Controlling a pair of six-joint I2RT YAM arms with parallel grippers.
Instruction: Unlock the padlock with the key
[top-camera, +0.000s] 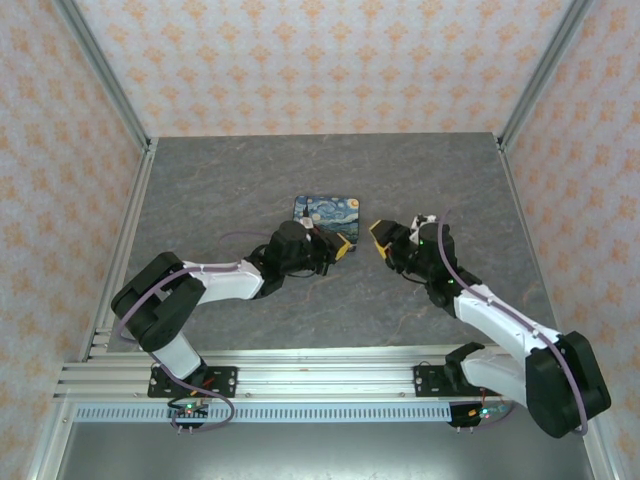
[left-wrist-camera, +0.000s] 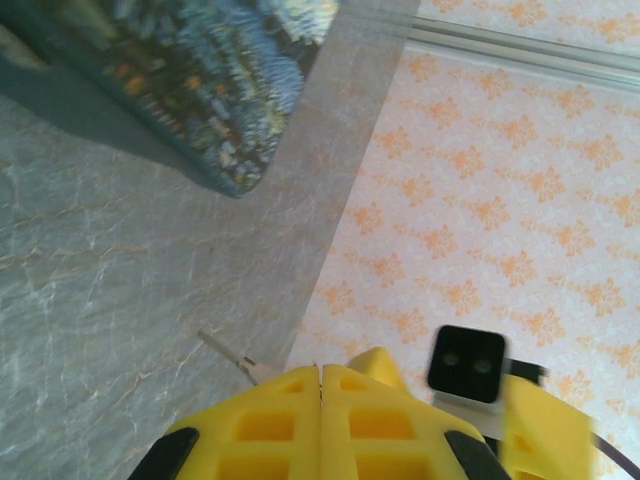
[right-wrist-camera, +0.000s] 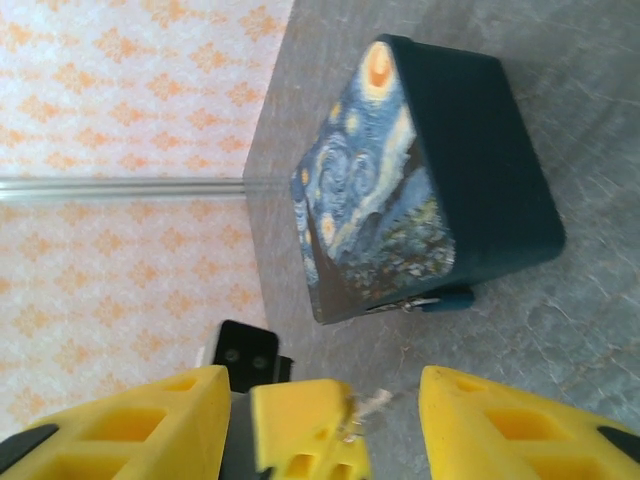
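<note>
Fingers (left-wrist-camera: 385, 425) of the left gripper (left-wrist-camera: 320, 372) are pressed flat together. I see a thin pale grey metal key (left-wrist-camera: 232, 352) projecting from beside their tips, so I read this gripper as clamped on the key. The key's free end sits over the grey marbled table (left-wrist-camera: 110, 300), apart from the blue-and-yellow Starry Night printed box (left-wrist-camera: 200, 70).

The right gripper (top-camera: 383, 238) stands wide, its two yellow fingers (right-wrist-camera: 520, 425) well apart. In the right wrist view, the left gripper's closed tips and the key lie between those fingers.

Beyond the tips, a tiny teal padlock (right-wrist-camera: 447, 298) with a small metal shackle lies on the table, touching the box edge nearest the grippers. I cannot tell whether the shackle is latched.

From the top external view, the left gripper is near the box's near right corner, the right one is across a gap to its right, and each arm reaches in from its base at the table's near edge.
</note>
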